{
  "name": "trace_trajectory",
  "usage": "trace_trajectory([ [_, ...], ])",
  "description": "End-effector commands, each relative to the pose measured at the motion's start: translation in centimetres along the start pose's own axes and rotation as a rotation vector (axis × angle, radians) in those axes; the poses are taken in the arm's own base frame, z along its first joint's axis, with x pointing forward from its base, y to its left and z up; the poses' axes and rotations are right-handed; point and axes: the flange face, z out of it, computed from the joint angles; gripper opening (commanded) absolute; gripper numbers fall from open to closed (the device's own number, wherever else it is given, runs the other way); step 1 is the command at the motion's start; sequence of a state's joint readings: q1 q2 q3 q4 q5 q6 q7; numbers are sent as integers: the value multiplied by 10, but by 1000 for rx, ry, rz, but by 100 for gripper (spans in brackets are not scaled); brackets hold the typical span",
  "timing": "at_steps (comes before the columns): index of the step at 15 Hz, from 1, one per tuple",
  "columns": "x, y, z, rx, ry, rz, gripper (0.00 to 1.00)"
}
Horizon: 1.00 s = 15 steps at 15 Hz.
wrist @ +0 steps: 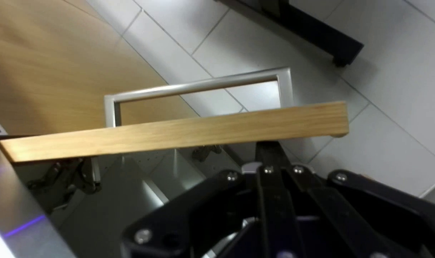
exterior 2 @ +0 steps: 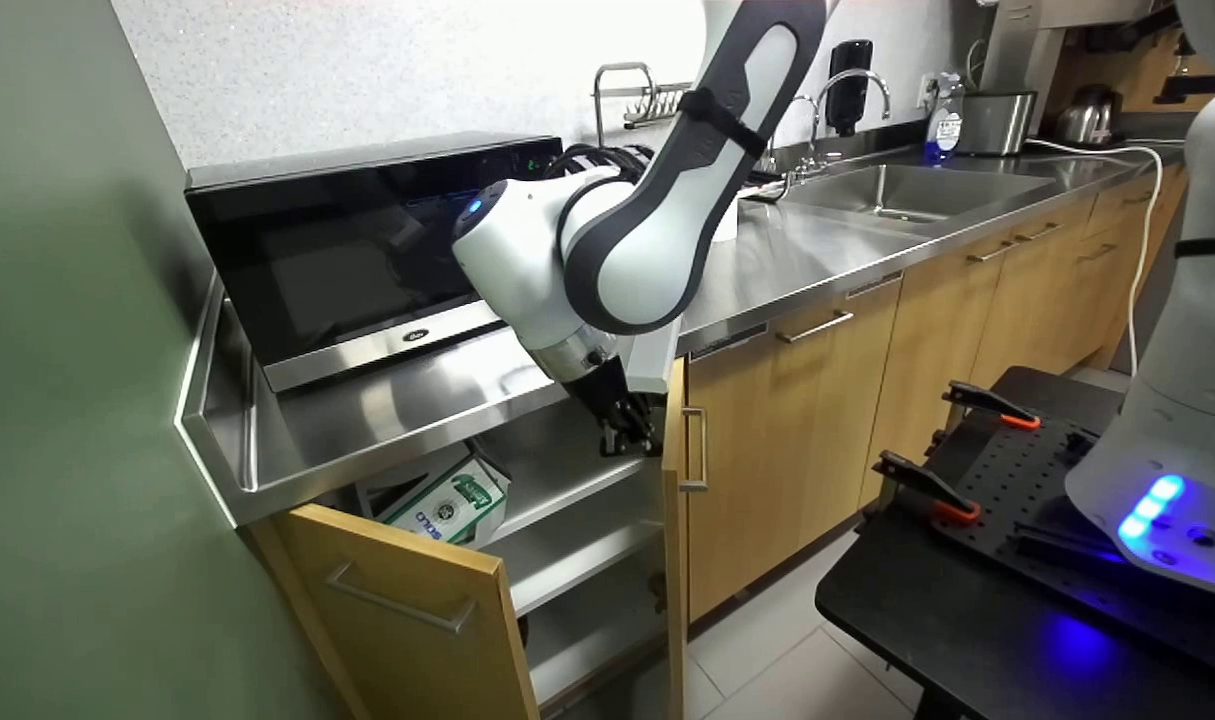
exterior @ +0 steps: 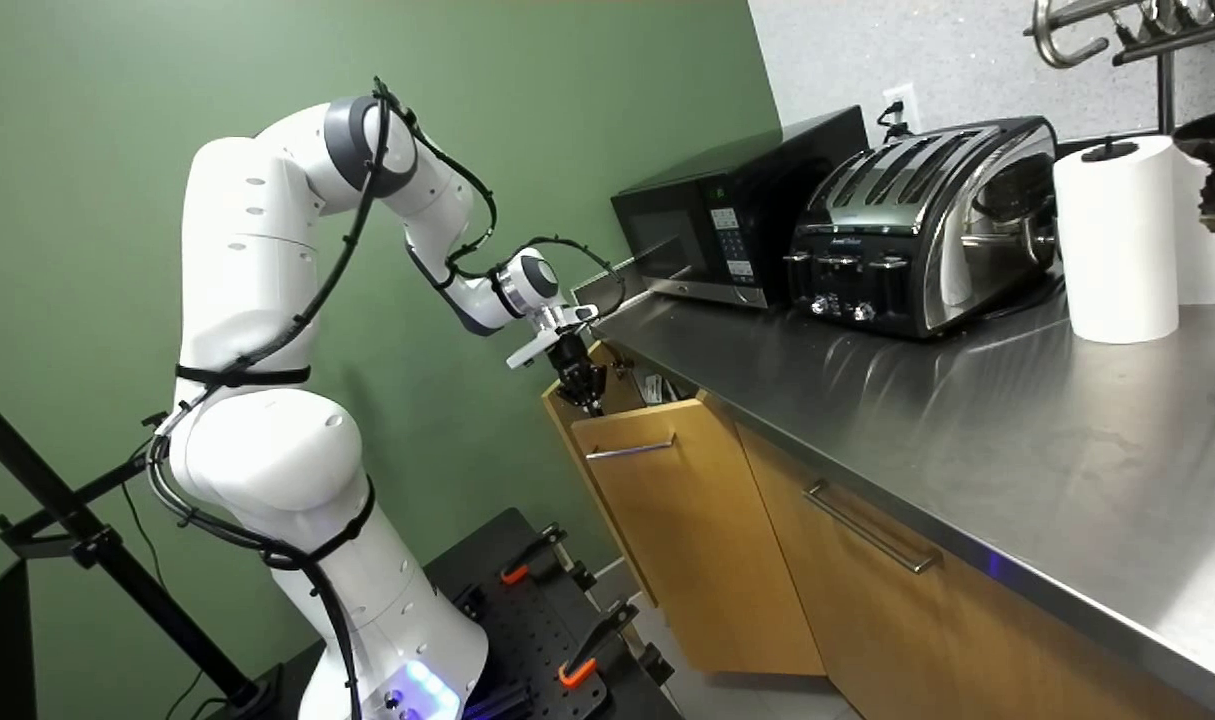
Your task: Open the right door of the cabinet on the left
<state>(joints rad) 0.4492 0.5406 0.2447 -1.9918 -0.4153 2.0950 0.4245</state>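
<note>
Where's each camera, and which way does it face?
An exterior view: partway along the counter, facing the green wall; nearly the whole arm shows.
An exterior view: beside that wall, facing toward the sink; arm parts show.
Wrist view: on the arm, looking down at the right door; gripper shows.
Both exterior views share the microwave.

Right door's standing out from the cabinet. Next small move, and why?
I'd probably press the jaws gently outward against the right door: in the wrist view they're at its inner side, and it stands angled away from the neighbouring front, suggesting room to swing wider.
</note>
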Motion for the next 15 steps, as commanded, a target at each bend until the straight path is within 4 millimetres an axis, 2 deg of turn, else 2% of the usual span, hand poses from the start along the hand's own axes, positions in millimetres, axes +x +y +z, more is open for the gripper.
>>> trace_trajectory([
  [1,0,10,5,-32,-156,-25,0],
  [5,-16,25,16,-115,-370,-48,0],
  [7,-20,29,17,-176,-398,-37,0],
  [12,-23,14,-13,-82,-96,53,0],
  [15,-41,4,-35,-54,75,79,0],
])
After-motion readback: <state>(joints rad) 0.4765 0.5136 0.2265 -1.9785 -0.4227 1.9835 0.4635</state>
